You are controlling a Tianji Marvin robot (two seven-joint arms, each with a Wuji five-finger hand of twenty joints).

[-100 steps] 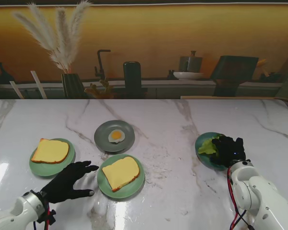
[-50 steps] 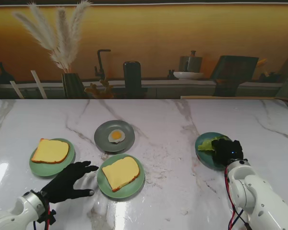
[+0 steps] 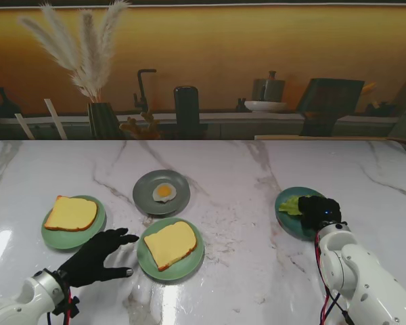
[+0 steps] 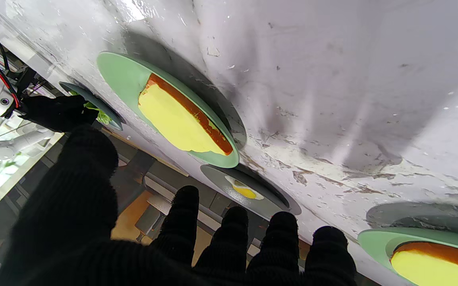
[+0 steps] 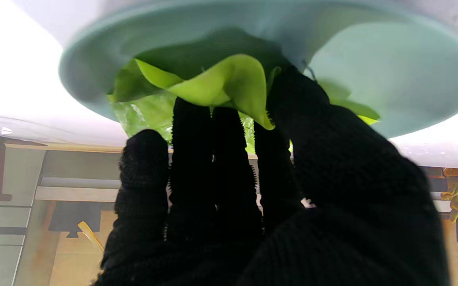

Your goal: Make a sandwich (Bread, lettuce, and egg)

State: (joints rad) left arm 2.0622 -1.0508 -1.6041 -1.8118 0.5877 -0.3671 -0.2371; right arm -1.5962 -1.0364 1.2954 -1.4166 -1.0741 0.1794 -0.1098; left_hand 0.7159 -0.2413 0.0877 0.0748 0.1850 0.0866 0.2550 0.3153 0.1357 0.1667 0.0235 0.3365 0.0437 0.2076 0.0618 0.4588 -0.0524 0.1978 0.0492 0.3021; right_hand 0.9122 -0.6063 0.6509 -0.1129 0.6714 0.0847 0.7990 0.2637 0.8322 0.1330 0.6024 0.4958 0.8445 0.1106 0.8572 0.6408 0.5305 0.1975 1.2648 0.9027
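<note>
A green lettuce leaf (image 3: 292,205) lies on a teal plate (image 3: 284,221) at the right. My right hand (image 3: 318,211) is over the leaf's right side. In the right wrist view the thumb and fingers (image 5: 221,131) pinch a fold of the lettuce (image 5: 221,81) above the plate (image 5: 411,71). One bread slice (image 3: 170,244) rests on a green plate (image 3: 149,263) in the middle. A second slice (image 3: 71,213) sits on a green plate at the left. The fried egg (image 3: 164,192) is on a grey plate (image 3: 146,196). My left hand (image 3: 98,257) hovers open above the table between the two bread plates.
Pampas grass in a dark vase (image 3: 103,120) stands at the table's far left edge. A dark cylinder (image 3: 187,112) and other kitchen items line the counter behind the table. The left wrist view shows the middle bread (image 4: 177,123) and the egg (image 4: 244,191) beyond my fingers.
My right hand has drawn a little nearer to me and closed over the lettuce, which now shows less. The left hand has not moved.
</note>
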